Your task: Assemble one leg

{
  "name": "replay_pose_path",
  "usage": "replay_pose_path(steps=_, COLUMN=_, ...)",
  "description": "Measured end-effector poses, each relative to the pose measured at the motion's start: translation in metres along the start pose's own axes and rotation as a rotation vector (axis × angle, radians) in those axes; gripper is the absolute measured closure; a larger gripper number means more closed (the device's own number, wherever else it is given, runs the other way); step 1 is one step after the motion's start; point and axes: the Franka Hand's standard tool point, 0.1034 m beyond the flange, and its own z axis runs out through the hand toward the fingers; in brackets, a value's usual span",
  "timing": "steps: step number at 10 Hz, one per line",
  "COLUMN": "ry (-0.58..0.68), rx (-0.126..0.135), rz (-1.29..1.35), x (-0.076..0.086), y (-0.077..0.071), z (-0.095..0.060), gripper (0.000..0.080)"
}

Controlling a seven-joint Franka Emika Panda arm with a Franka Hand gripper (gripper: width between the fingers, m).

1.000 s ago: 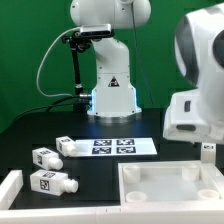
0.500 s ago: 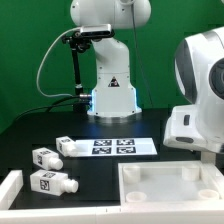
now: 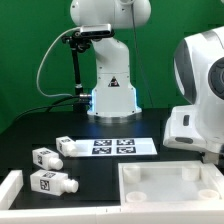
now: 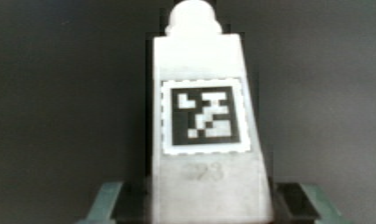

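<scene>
In the wrist view my gripper [image 4: 204, 202] is shut on a leg [image 4: 204, 90], a white peg with a black-and-white tag and a rounded tip that points away from the camera. One finger [image 4: 117, 200] shows on each side of it, over dark table. In the exterior view my arm [image 3: 197, 90] fills the exterior view's right; the gripper and the held leg are hidden at that edge. Three more legs lie at the exterior view's left: one [image 3: 66, 145] by the marker board, one [image 3: 44, 157] and one [image 3: 52, 183] nearer the front.
The marker board [image 3: 115, 146] lies flat in the middle. A large white square panel with raised rims [image 3: 128, 172] lies at the front right. A white rim piece [image 3: 8, 188] sits at the front left. A second robot base [image 3: 110, 90] stands behind.
My arm has moved down a little and toward the exterior view's left, and is still moving. The legs on the table and the panel have not moved.
</scene>
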Motion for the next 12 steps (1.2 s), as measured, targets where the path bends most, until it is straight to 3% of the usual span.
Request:
replay_pose_path(steps=3, ry=0.006, rx=0.011, rz=-0.060, x=-0.017, y=0.032, z=-0.056, gripper=0.0516)
replay_pose_path(steps=4, ry=0.053, rx=0.012, rz=-0.115, x=-0.023, y=0.046, z=-0.089, gripper=0.0516)
replay_pose_path(steps=5, ry=0.080, rx=0.031, rz=-0.144, x=-0.025, y=0.054, z=-0.116, gripper=0.0516)
replay_pose_path(steps=6, ry=0.134, rx=0.042, rz=-0.155, x=-0.020, y=0.051, z=-0.140, gripper=0.0516)
replay_pose_path(steps=7, ry=0.191, rx=0.039, rz=-0.156, x=-0.019, y=0.041, z=-0.150, gripper=0.0515)
replay_pose_path(steps=8, ry=0.287, rx=0.049, rz=-0.141, x=-0.017, y=0.023, z=-0.148, gripper=0.0515)
replay_pose_path(steps=10, ry=0.390, rx=0.068, rz=-0.154, x=-0.018, y=0.023, z=-0.149, gripper=0.0515)
replay_pose_path(steps=11, ry=0.476, rx=0.081, rz=-0.170, x=-0.011, y=0.020, z=-0.153, gripper=0.0515)
replay_pose_path(steps=12, ry=0.550, rx=0.073, rz=-0.219, x=-0.001, y=0.025, z=-0.156, gripper=0.0515)
